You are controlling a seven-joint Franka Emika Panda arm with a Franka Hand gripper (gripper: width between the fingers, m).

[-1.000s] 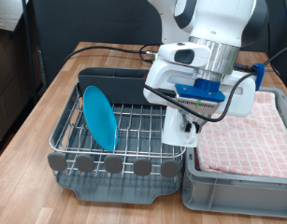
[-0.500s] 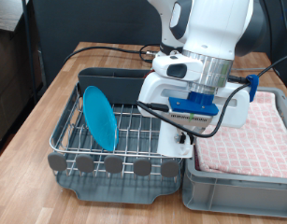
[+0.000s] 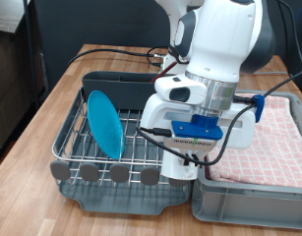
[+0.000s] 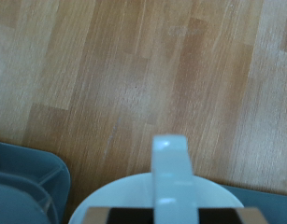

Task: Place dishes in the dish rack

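The plate [image 3: 104,124] stands on edge between the wires of the dish rack [image 3: 80,149], slotted upright so it can drain. Over the rack's right side in the exterior view, the gripper [image 3: 182,165] hangs low with the white mug [image 3: 179,165] at its tip. The wrist view shows the mug [image 4: 162,198], handle up, between the fingers: clamped tight. No spoon visible, no readable writing anywhere.
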